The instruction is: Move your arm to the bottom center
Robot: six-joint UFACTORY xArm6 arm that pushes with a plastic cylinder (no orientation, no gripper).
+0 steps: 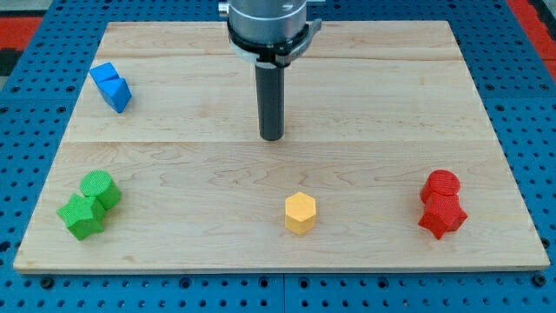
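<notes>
Arm: a grey mount at the frame's top centre carries a straight dark rod, which hangs down over the counter (174, 69).
My tip (272, 138): set at the centre of the wooden board, slightly above mid-frame, apart from every block.
Pincer: none fitted; the arm ends in the rod alone, with nothing held.
Yellow hexagonal block (301, 213): lower centre, below my tip and a little toward the frame's right.
Blue blocks (111, 86): upper left, two pieces touching.
Green blocks (89, 204): lower left, a cylinder touching a star-like piece.
Red blocks (441, 204): lower right, a cylinder touching a star-like piece.
Bottom centre: occupied only by the yellow block.
</notes>
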